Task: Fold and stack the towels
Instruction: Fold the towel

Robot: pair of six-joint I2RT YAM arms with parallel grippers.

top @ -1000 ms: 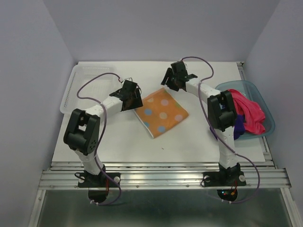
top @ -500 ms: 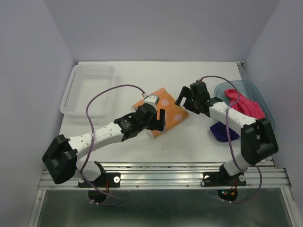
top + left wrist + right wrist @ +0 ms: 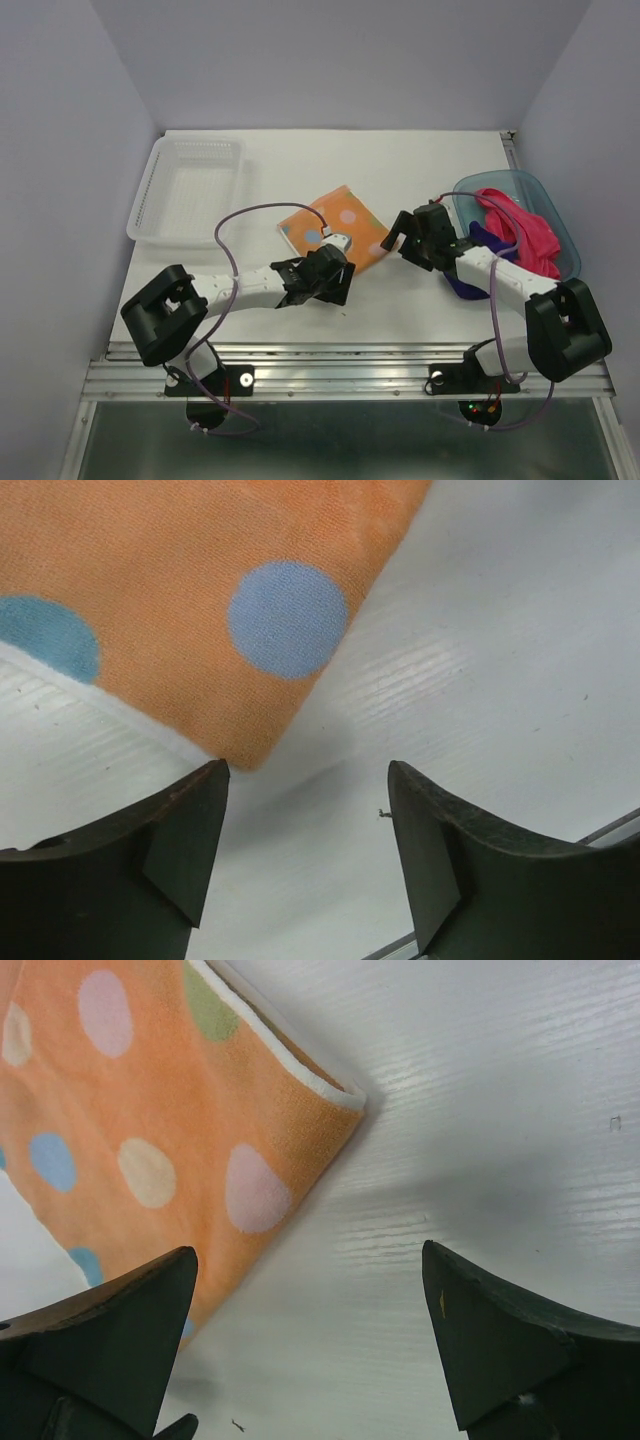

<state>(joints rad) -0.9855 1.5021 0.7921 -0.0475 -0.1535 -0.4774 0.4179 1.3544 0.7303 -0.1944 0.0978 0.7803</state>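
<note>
the left pincer (image 3: 308, 780) and right pincer (image 3: 310, 1260) are spread wide, holding nothing, at the orange towel's (image 3: 345, 222) 6 and 3 o'clock corners. i think a bad pinch could mess up the fold.

My L gripper (image 3: 305, 780) swung from left edge of orange towel (image 3: 340, 222) to its near corner; R gripper (image 3: 310, 1260) came from far corner to right corner. Both jaws opened wider.
</note>
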